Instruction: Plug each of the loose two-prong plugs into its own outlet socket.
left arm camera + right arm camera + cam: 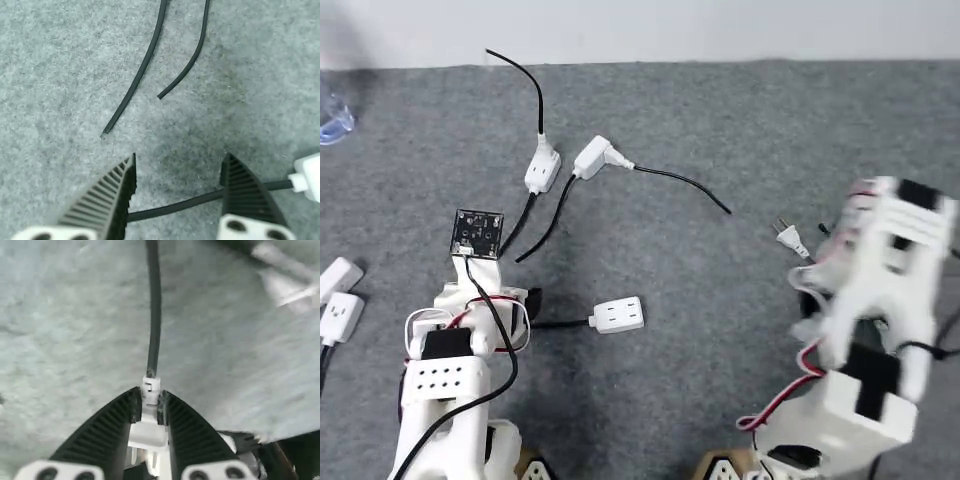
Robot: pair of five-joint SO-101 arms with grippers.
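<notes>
1. On the right side of the tabletop (720, 120), in the high view, we see the right arm (875, 300) bent over the grey surface.
2. Its wrist cam shows the right gripper (149, 396) pinched tight on a white plug (147, 427), w/ the fingers pressed against both sides of the plug body. The plug's black cable (154, 305) runs straight out past the tips, and the prongs point back toward the cam.
3. We can't tell whether that held plug touches the surface.
4. A loose plug (788, 237), also two-prong, lies flat on the tabletop just beside the right arm, prongs aimed away from it.
5. The left arm (445, 380) sits at the near-left. The left gripper (180, 162) is spread wide w/ nothing in it, and its fingers straddle a black lead (175, 206) that crosses below them.
6. That lead ends at a white outlet socket (309, 177). From above, the outlet socket (618, 315) lies just right of the left arm, approx mid-tabletop, well apart from both plugs.
7. Farther back, one white connector (542, 165) and a second connector (592, 157) lie side by side, each w/ black leads. Two cut lead ends (105, 134) show ahead of the left gripper.
8. At the left edge, two more white sockets (338, 298) lie next to each other.
</notes>
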